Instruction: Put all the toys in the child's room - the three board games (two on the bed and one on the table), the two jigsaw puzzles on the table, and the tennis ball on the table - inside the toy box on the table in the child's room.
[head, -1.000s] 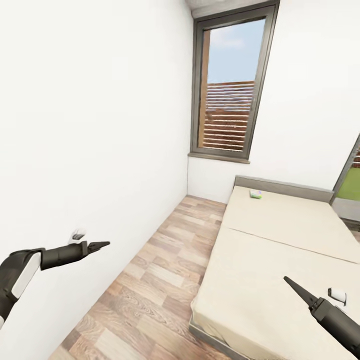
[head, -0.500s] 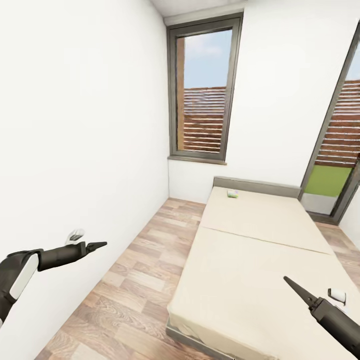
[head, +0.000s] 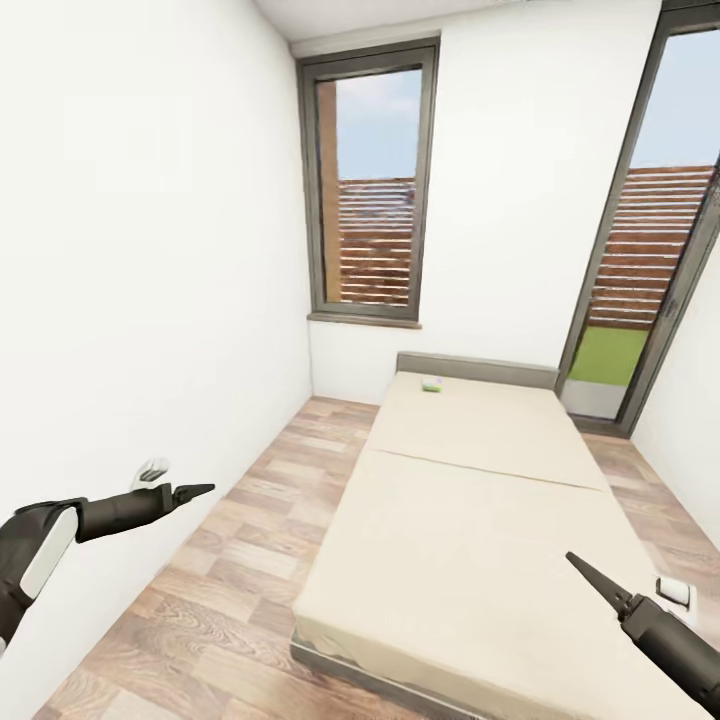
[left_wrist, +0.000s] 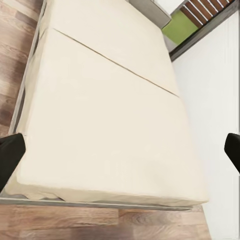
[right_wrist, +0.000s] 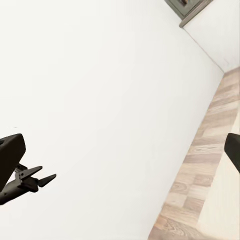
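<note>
Room: white walls (head: 150, 250) and a wood-plank floor (head: 250, 540); a tall window (head: 372, 190) stands in the far wall, and a glass door (head: 650, 250) with green ground behind it sits at the far right.
Bed: the bed (head: 470, 520) is a long cream mattress on a grey frame, running from the near right to the far wall, with a seam across its middle; the left wrist view looks over the bed (left_wrist: 105, 115) from its near end.
Game: one small green and white game (head: 432, 384) lies flat on the bed's far end, close to the grey headboard and well apart from both arms; its print is too small to read.
Left gripper: the left gripper (head: 195, 491) hangs over the floor near the left wall, its fingers wide open and holding nothing; the right wrist view catches it (right_wrist: 42, 179) against the wall with the tips apart.
Right gripper: the right gripper (head: 585, 575) hangs above the bed's near right part, wide open and empty.
</note>
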